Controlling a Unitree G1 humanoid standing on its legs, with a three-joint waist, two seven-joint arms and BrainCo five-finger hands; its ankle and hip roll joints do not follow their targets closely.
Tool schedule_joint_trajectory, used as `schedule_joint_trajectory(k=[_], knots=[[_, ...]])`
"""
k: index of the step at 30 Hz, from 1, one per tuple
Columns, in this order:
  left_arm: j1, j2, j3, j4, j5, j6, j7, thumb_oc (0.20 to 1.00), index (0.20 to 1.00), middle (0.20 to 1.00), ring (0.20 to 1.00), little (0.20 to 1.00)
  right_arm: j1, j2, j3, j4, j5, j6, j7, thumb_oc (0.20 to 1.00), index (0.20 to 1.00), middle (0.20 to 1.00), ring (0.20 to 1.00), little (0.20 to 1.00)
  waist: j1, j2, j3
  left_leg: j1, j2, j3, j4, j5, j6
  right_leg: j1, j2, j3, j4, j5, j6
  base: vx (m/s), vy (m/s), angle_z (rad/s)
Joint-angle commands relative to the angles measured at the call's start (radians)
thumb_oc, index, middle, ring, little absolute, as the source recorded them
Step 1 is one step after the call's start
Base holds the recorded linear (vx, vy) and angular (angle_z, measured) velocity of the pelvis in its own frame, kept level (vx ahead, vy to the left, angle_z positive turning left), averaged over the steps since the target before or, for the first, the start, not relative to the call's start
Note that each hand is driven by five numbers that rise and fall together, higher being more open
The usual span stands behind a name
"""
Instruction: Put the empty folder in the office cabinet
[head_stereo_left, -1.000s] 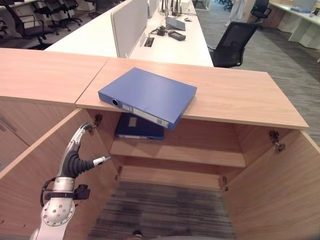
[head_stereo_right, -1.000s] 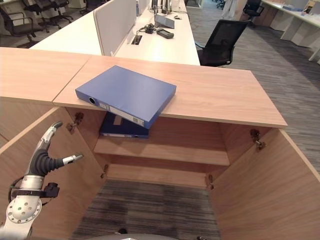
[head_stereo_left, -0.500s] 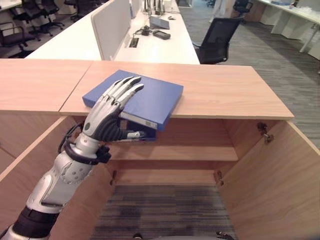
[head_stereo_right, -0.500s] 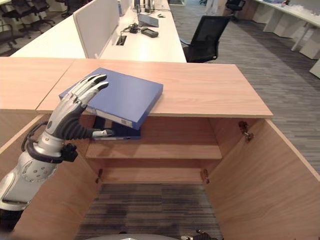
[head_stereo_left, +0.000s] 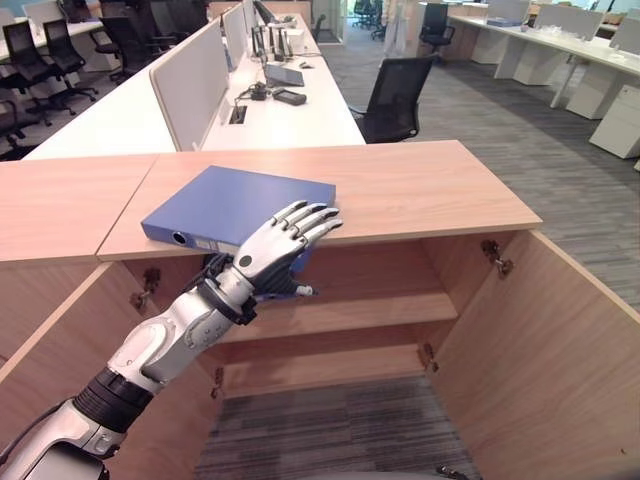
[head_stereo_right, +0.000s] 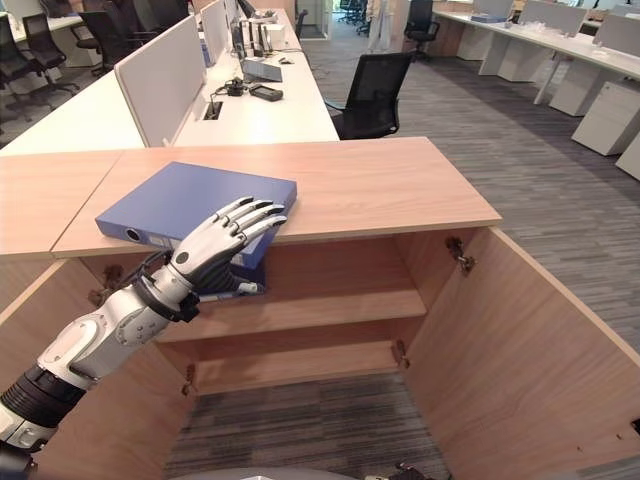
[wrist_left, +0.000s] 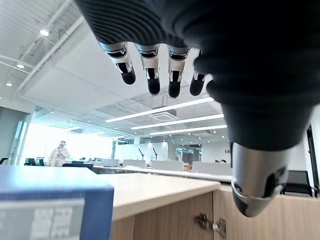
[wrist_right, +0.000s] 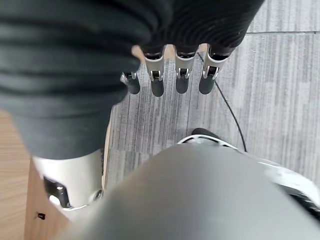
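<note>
Left hand (head_stereo_left: 268, 246) shifted rightward | over folder (head_stereo_left: 225, 205) (fingers straight)

— What carries our things?
— A wooden cabinet top (head_stereo_left: 430, 190), with a second top (head_stereo_left: 60, 205) butted against it on our left. Our blue folder (head_stereo_left: 225, 205) lies flat on the first, its near corner jutting past the front edge.
— And under it?
— We see the open cabinet with its upper shelf (head_stereo_left: 370, 310). Something dark blue lies on that shelf at the left; we cannot make it out. Below is striped grey carpet (head_stereo_left: 330, 440).
</note>
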Motion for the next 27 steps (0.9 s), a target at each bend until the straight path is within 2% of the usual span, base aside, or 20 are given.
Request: schedule_joint_trajectory(k=[1, 6, 13, 16, 27], knots=[[-0.107, 0.008, 0.021, 0.021, 0.028, 0.021, 0.042, 1.0, 1.0, 1.0, 1.0, 1.0, -0.05, 0.06, 0.029, 0.05, 0.046, -0.007, -0.012, 1.0, 1.0, 1.0, 1.0, 1.0, 0.012, -0.031, 0.012, 0.0, 0.036, -0.105, 0.004, -0.07, -0.026, 0.02, -0.022, 0.011, 0.008, -0.019, 0.044, 0.01, 0.015, -0.05], [-0.107, -0.025, 0.021, 0.101, 0.041, 0.051, 0.053, 1.0, 1.0, 1.0, 1.0, 1.0, -0.042, 0.06, 0.029, 0.048, 0.048, -0.007, -0.013, 1.0, 1.0, 1.0, 1.0, 1.0, 0.002, -0.033, 0.008, 0.012, 0.037, -0.094, 0.004, -0.08, -0.026, 0.024, -0.02, 0.023, 0.008, -0.022, 0.046, 0.01, 0.015, -0.1], [-0.153, -0.044, 0.035, 0.217, 0.153, 0.122, 0.146, 1.0, 1.0, 1.0, 1.0, 1.0, -0.037, 0.057, 0.035, 0.045, 0.036, -0.007, -0.018, 1.0, 1.0, 1.0, 1.0, 1.0, -0.006, -0.037, 0.007, 0.02, 0.039, -0.081, 0.004, -0.083, -0.026, 0.023, -0.02, 0.034, 0.008, -0.019, 0.047, 0.0, 0.005, -0.05], [-0.19, -0.056, 0.04, 0.274, 0.205, 0.174, 0.188, 1.0, 1.0, 1.0, 1.0, 1.0, -0.04, 0.055, 0.039, 0.053, 0.03, -0.006, -0.026, 1.0, 1.0, 1.0, 1.0, 1.0, -0.012, -0.039, 0.006, 0.023, 0.038, -0.074, 0.004, -0.086, -0.026, 0.022, -0.02, 0.038, 0.008, -0.018, 0.048, 0.0, 0.0, -0.08], [-0.193, -0.054, 0.057, 0.355, 0.268, 0.236, 0.227, 1.0, 1.0, 1.0, 1.0, 1.0, -0.042, 0.057, 0.047, 0.059, 0.019, -0.005, -0.025, 1.0, 1.0, 1.0, 1.0, 1.0, -0.017, -0.038, 0.004, 0.031, 0.035, -0.061, 0.004, -0.087, -0.024, 0.015, -0.019, 0.053, 0.008, -0.01, 0.049, 0.0, -0.001, -0.05]])
